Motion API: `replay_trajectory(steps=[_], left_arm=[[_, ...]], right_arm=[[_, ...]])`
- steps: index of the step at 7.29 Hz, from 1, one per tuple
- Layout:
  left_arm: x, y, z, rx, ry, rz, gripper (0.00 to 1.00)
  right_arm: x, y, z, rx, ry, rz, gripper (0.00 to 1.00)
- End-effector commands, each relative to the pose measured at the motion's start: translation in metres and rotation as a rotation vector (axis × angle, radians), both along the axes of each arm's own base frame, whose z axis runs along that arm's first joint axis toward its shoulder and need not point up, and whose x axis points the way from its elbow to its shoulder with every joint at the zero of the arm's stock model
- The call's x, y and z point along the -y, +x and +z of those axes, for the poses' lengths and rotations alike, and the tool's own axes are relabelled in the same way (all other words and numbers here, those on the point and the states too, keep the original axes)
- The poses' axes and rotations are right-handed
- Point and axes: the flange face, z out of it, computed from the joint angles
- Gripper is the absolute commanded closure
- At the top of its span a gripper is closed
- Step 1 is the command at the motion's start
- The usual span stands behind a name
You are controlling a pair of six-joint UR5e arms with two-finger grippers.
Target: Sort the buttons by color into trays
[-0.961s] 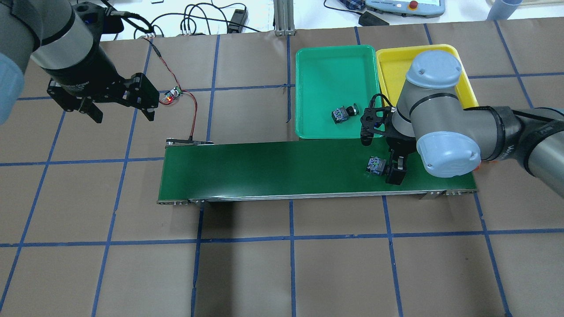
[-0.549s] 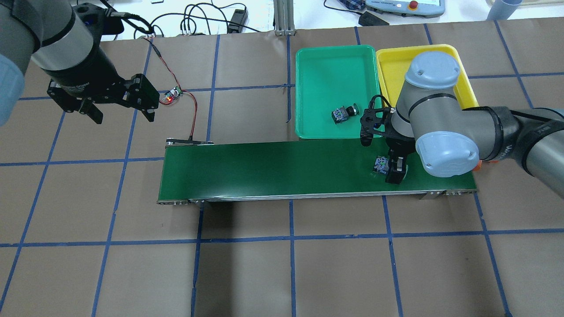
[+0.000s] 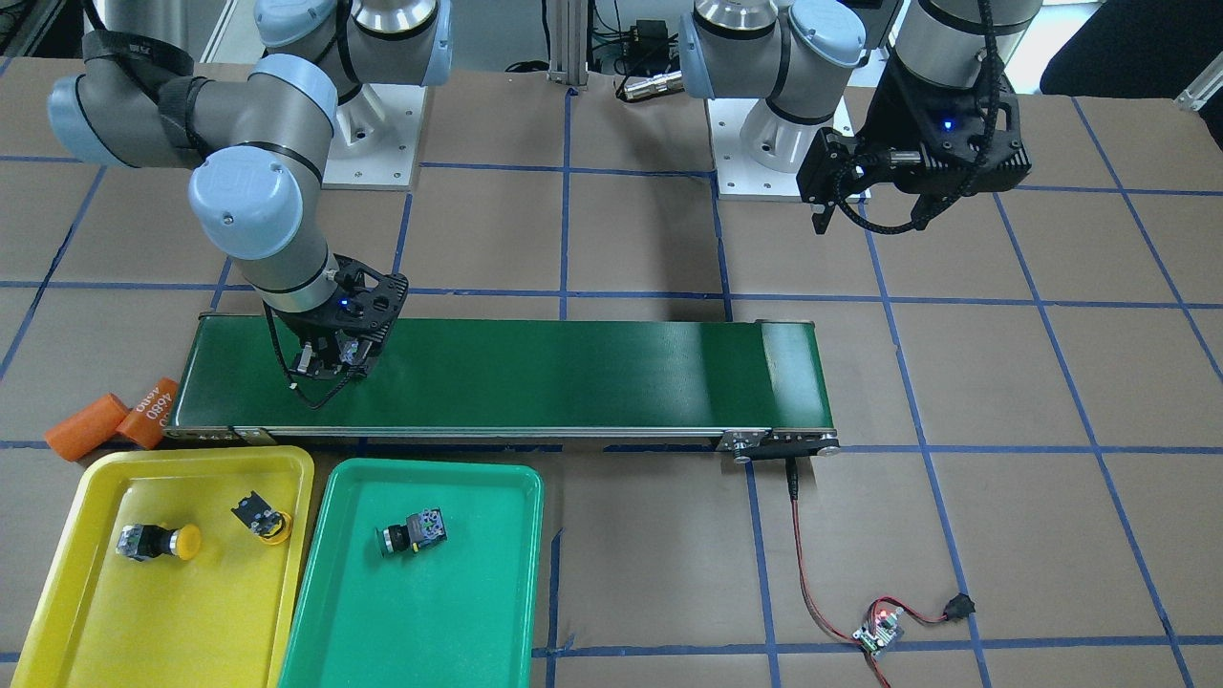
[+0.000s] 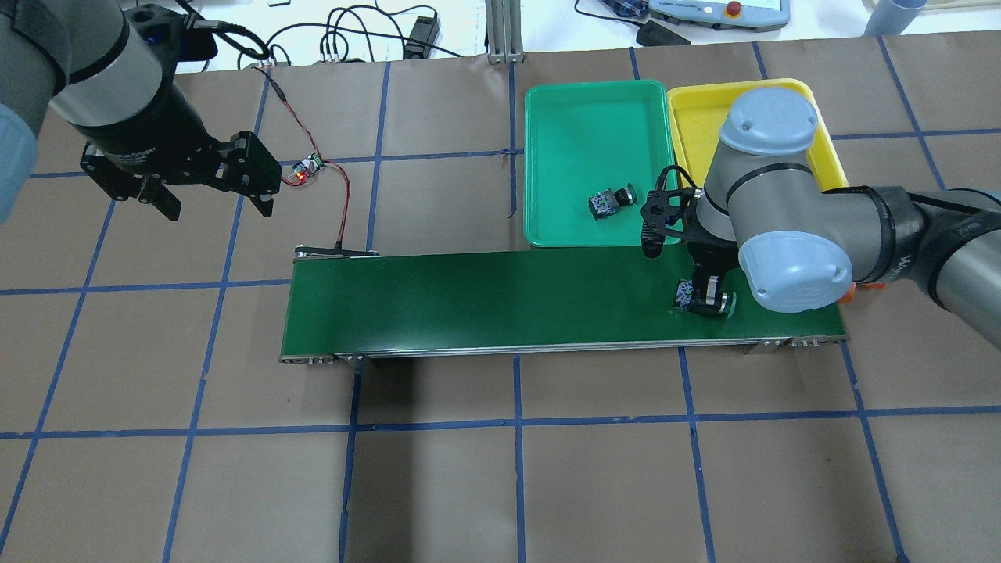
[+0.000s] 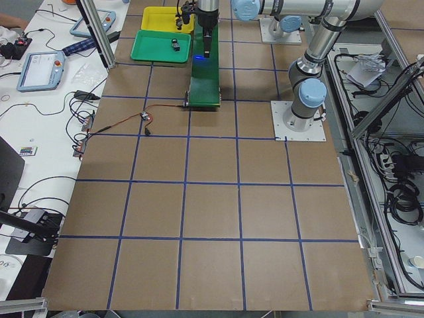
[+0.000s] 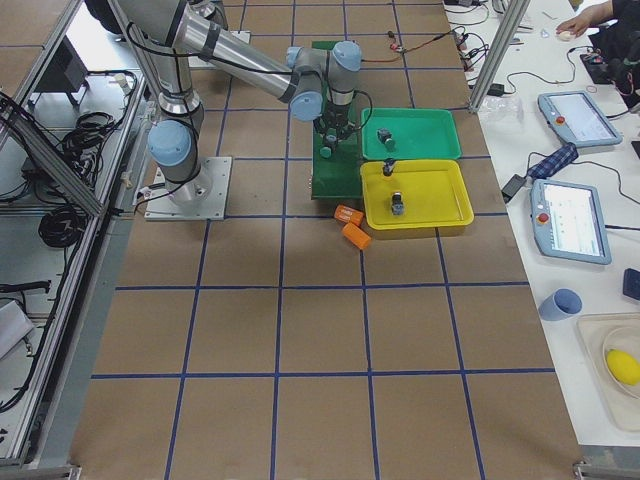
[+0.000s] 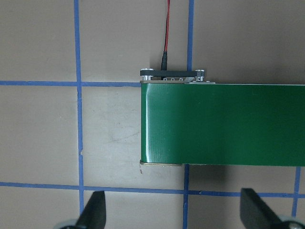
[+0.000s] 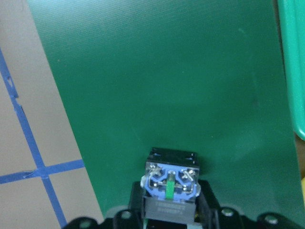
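Right gripper clenches the green button at the conveyor belt's 3 o'clock end, its long axis 9-to-3 overhead; green tray lies near, at 11 o'clock; left gripper hangs released, well apart.

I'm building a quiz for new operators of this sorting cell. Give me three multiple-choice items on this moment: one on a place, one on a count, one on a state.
1. Where is the green-capped push button that lies outside the trays?
A) on the dark-green conveyor belt
B) on the brown table paper
C) in the yellow tray

2. How many push buttons lie in the shallow yellow plastic tray?
A) one
B) two
C) three

3. How is the left arm's two-finger tool?
A) shut on a button
B) shut with nothing in it
C) open and empty

Answers:
1 A: it sits on the belt, between the fingers of the right tool.
2 B: two yellow-capped buttons lie there.
3 C: its wrist view shows the fingers wide apart with nothing between them.
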Motion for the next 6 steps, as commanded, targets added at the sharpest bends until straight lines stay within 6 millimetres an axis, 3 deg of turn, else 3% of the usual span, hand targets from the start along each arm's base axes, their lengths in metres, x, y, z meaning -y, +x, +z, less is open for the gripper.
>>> replay_trajectory(steps=[1, 2, 4, 5, 6], left_arm=[[0.000, 0.000, 0.001, 0.001, -0.001, 0.000, 0.00], [-0.001, 0.000, 0.001, 0.001, -0.001, 0.000, 0.00], [-0.001, 0.000, 0.001, 0.001, -0.003, 0.000, 0.00], [-0.001, 0.000, 0.001, 0.001, -0.003, 0.000, 0.00], [-0.001, 0.000, 0.001, 0.000, -0.003, 0.000, 0.00]], right_arm=[[0.023, 0.001, 0.029, 0.008, -0.070, 0.012, 1.00], [0.047, 0.002, 0.046, 0.017, -0.113, 0.025, 1.00], [0.099, 0.033, 0.049, 0.078, -0.157, 0.257, 1.00], [0.120, 0.040, 0.036, 0.076, -0.189, 0.285, 1.00], [0.151, 0.045, 0.007, 0.070, -0.255, 0.294, 1.00]])
